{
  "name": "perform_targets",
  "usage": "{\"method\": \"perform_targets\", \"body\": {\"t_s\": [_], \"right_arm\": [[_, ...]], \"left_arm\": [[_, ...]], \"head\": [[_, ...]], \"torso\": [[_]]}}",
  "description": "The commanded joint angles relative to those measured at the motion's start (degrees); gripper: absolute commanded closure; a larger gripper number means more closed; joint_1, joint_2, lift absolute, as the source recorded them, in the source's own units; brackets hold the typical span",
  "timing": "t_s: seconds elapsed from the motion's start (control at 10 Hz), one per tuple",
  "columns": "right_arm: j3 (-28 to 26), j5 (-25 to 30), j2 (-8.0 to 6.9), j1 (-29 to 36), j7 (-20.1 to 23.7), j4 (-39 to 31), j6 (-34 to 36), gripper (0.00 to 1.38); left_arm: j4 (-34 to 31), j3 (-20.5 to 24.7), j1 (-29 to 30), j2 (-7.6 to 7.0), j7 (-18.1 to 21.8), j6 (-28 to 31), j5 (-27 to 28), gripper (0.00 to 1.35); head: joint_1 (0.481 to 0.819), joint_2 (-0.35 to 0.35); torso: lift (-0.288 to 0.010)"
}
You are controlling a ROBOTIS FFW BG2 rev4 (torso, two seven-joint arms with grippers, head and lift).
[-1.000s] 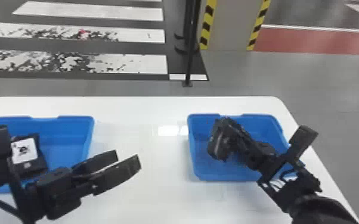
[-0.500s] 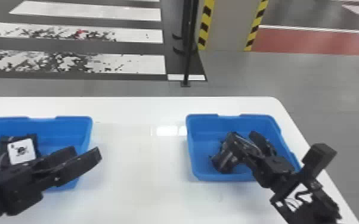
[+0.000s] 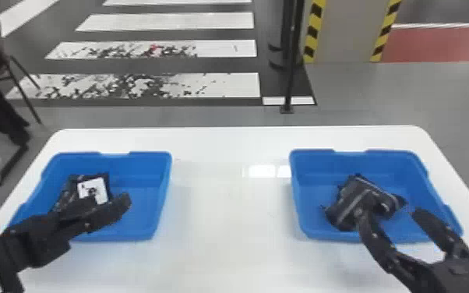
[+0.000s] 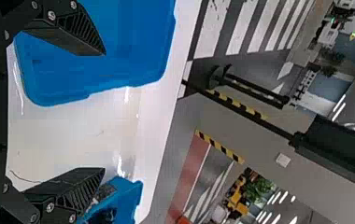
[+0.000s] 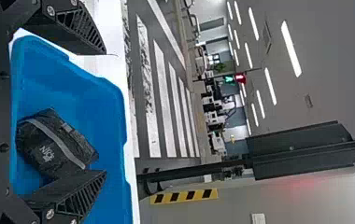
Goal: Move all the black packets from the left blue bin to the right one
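Over the front of the left blue bin [image 3: 132, 230], my left gripper [image 3: 109, 202] is open beside a black packet with a white label [image 3: 72, 183]. In the left wrist view the left gripper [image 4: 104, 111] has nothing between its parted fingers, and blue bin surface [image 4: 119, 32] shows past one fingertip. My right gripper [image 3: 387, 212] is open over the right blue bin [image 3: 304, 230], its left finger overlapping black packet material [image 3: 344, 204]. From the right wrist, a black packet with a grey stripe [image 5: 56, 144] lies in the bin beside one finger of the open right gripper [image 5: 105, 112].
The white table [image 3: 222, 218] separates the two bins. Behind it stands a thin black pole [image 3: 290, 78] on the floor. A dark chair [image 3: 7, 74] is at the far left, beyond the table.
The left gripper has moved left over its bin. The right gripper has opened, letting go of a black packet inside the right bin. The head view has turned toward the left.
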State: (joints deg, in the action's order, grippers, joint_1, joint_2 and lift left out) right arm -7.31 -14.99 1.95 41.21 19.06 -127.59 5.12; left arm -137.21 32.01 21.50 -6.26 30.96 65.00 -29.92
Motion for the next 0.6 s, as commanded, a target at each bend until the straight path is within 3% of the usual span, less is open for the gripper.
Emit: {"method": "perform_targets", "body": {"t_s": [0.0,0.3,0.5], "right_arm": [[0.11,-1.46,-0.54,4.63,0.01,-3.26,-0.2,0.12],[0.57,-3.17,-0.63,7.02,0.01,-3.82,0.08,0.12],[0.68,-3.74,-0.63,6.88,0.01,-3.26,0.22,0.12]], "left_arm": [[1.02,2.27,-1.12,-0.07,-0.55,1.51,2.96,0.18],[6.08,5.36,-5.05,-0.6,-3.71,2.5,7.99,0.18],[13.96,5.24,-10.68,-2.62,-4.15,3.48,11.41,0.18]], "head": [[0.695,0.106],[0.695,0.216],[0.695,0.275]], "torso": [[-0.154],[-0.154],[-0.154]]}}
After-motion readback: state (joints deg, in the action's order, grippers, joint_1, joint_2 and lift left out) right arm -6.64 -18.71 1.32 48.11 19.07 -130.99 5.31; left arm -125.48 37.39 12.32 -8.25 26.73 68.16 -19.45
